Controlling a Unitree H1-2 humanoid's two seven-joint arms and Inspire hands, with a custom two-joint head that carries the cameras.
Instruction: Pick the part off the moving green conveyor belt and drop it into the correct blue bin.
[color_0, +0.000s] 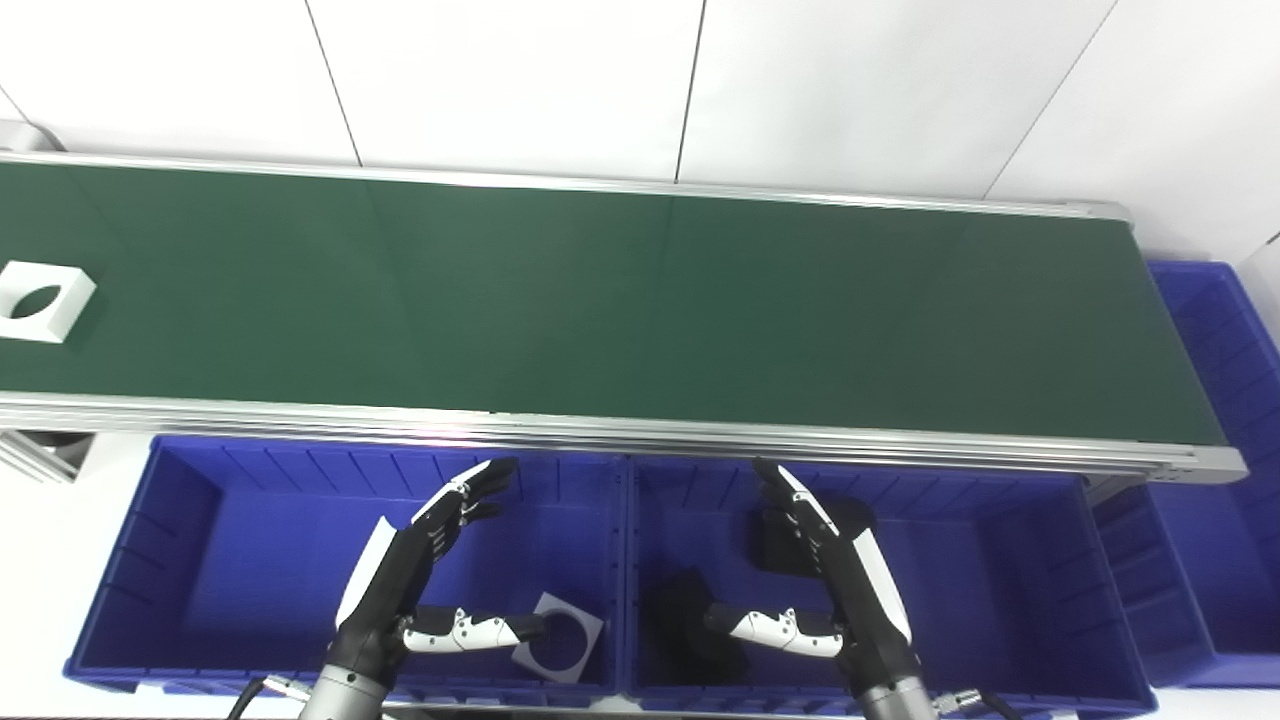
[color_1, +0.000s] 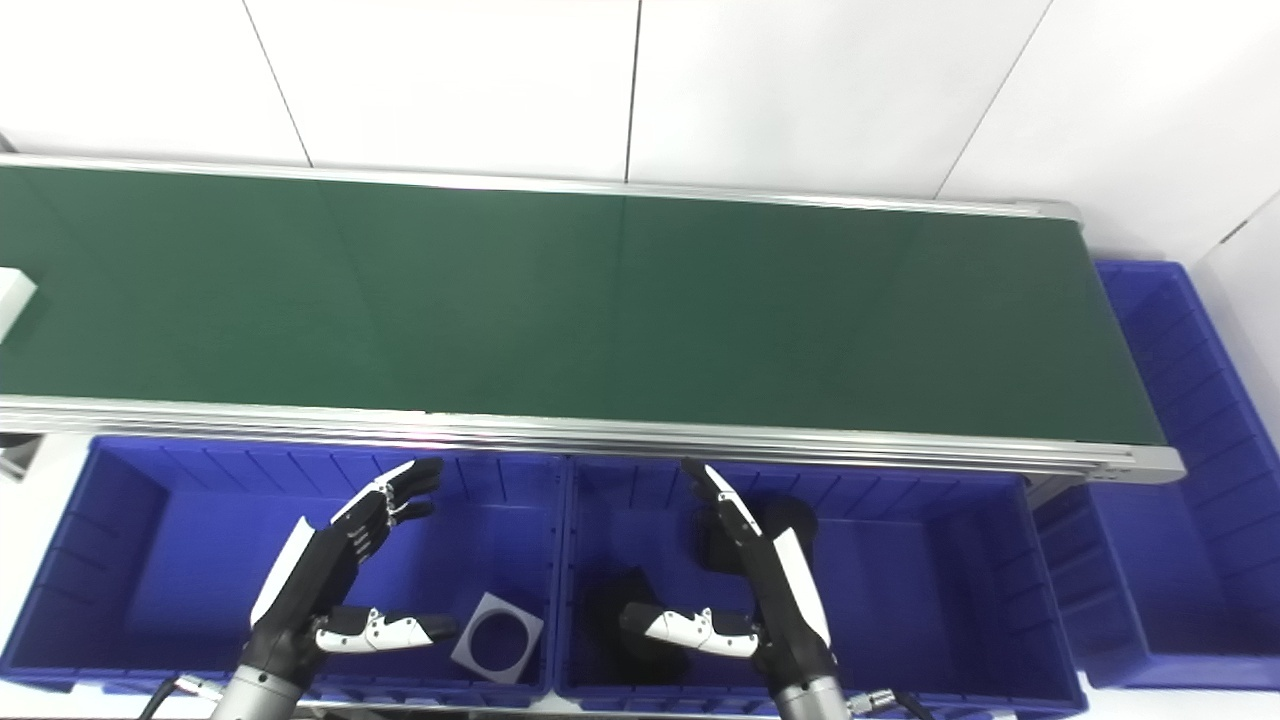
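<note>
1. We see the task's thing, a white square plastic part with a round hole, lying flat on the long green conveyor belt at its far left end, partly cut off by the picture's edge in the right eye view.
2. The rest of the belt is bare green surface from the part to the right end, bounded by a silver aluminium rail along the near edge and another along the far edge.
3. Below the near rail sit two blue plastic bins side by side: the left blue bin and the middle blue bin, sharing a dividing wall.
4. A third blue bin stands at the belt's right end.
5. Our left hand hovers over the left blue bin, fingers spread and thumb stretched sideways, holding nothing.
6. Our right hand hovers over the middle blue bin, likewise spread wide and holding nothing.
7. A second white square part with a hole lies in the left blue bin, near the left thumb's tip.
8. Dark black parts lie in the middle blue bin; we cannot tell their shape.
9. Behind the belt are white wall panels.
</note>
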